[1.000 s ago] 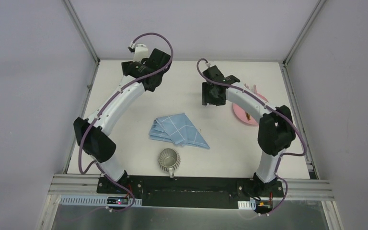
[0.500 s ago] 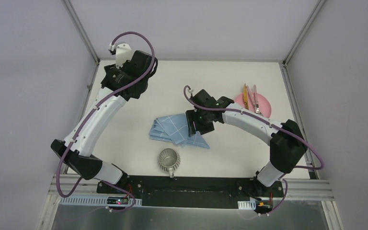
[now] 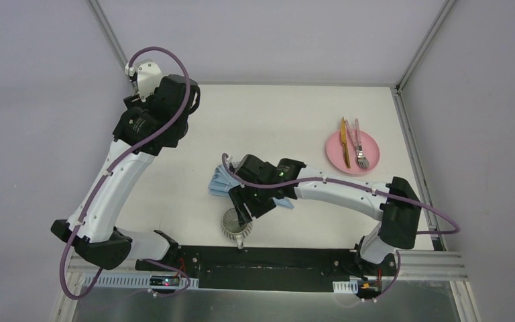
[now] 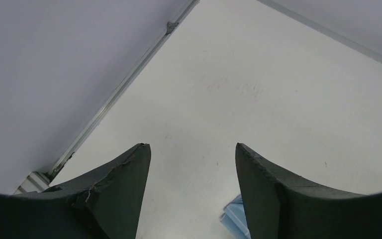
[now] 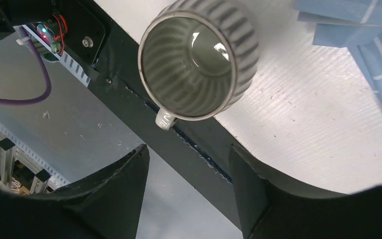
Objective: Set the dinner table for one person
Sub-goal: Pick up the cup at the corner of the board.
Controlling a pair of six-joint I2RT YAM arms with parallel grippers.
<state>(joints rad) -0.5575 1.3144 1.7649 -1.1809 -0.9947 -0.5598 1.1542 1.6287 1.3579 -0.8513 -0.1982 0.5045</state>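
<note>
I see the dinner table point(image 3: 288, 114), matte off-white, edged by aluminium rails point(image 3: 412, 144), with pale grey walls point(image 3: 40, 100) around it. My right gripper point(image 5: 188, 149) hangs at the table's 6 o'clock edge by the ribbed mug point(image 5: 199, 59), jaws apart and empty. The left gripper point(image 4: 193, 147) is toward 10 o'clock, likewise spread and empty.

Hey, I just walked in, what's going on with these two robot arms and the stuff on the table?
They are setting the dinner table for one person, and it is early on. The right arm reaches across the folded blue cloth, with the right end effector open just above the ribbed grey mug near the front edge, nothing gripped yet. The left end effector is open and empty over the far left corner. The pink plate sits on the right with the cutlery lying on it.
</note>
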